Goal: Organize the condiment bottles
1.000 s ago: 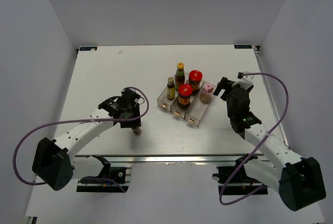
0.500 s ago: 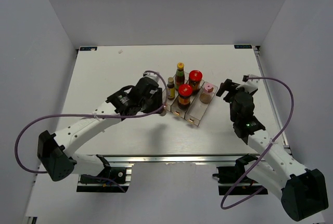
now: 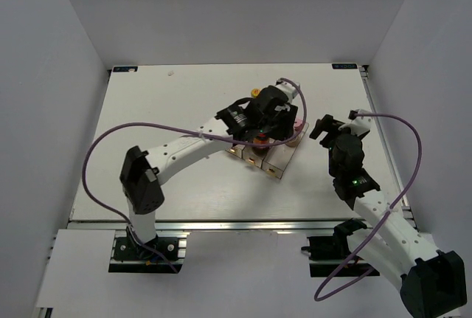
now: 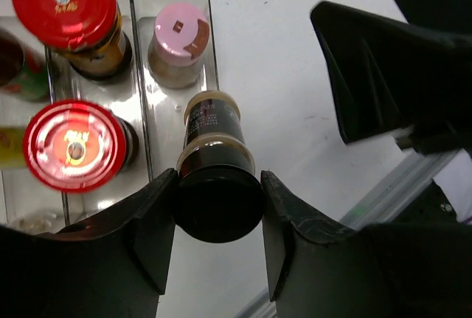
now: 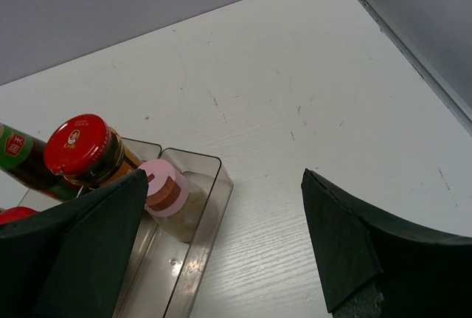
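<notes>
A: Your left gripper (image 4: 218, 218)?
B: Clamped on the black-capped bottle (image 4: 212, 122), above the tray's (image 4: 212, 74) right compartment, just near of the pink bottle (image 4: 179, 34). It doesn't touch bottom.
A: Right gripper (image 5: 221, 185)?
B: Yours gapes wide, holding nothing, right of the tray, above the table (image 5: 295, 74).

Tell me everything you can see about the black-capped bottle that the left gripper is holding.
The black-capped bottle is small, with a glossy round black cap, a dark printed label and pale tan bands above and below it. The left gripper clamps it at the cap, one finger on each side. It hangs over the clear tray compartment that holds the pink-lidded bottle, beside that bottle. Its base does not touch the tray.
</notes>
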